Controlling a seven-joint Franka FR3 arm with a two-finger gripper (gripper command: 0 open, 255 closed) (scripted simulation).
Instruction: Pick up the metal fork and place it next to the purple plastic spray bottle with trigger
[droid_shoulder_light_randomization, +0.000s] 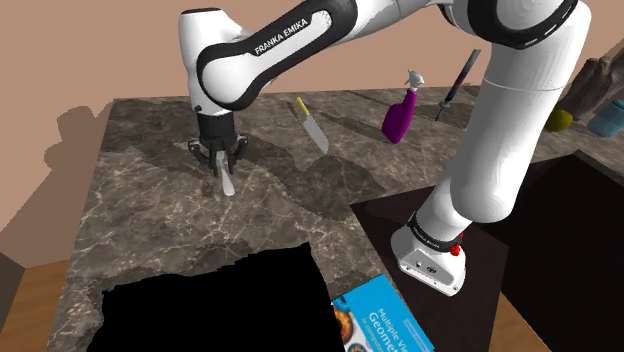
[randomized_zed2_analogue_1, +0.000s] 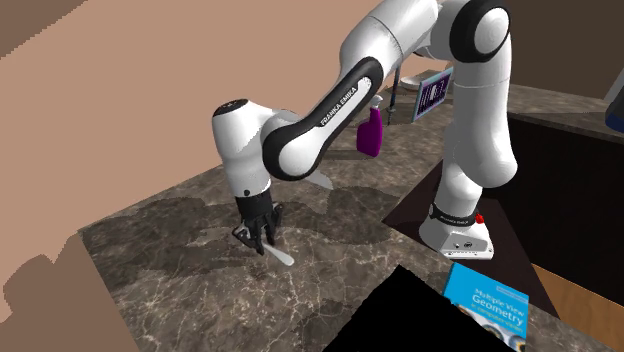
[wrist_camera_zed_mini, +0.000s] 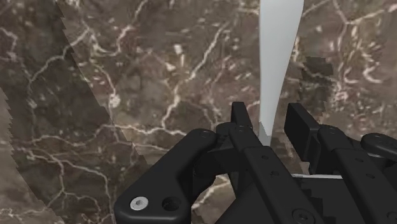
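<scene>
Marbled brown bench (droid_shoulder_light_randomization: 140, 230) carries the pale grey fork (droid_shoulder_light_randomization: 228, 182) lying flat, one end between the fingers (wrist_camera_zed_mini: 242, 122) of the lowered black pincer (droid_shoulder_light_randomization: 220, 160), which stand slightly apart astride it without visibly clamping, well apart from the purple spray bottle (droid_shoulder_light_randomization: 397, 118).

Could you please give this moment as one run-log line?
stage: pre-grasp | gripper: open, astride fork | fork: lying on marbled counter, not lifted | purple spray bottle: elsewhere on counter, fork not beside it
</scene>
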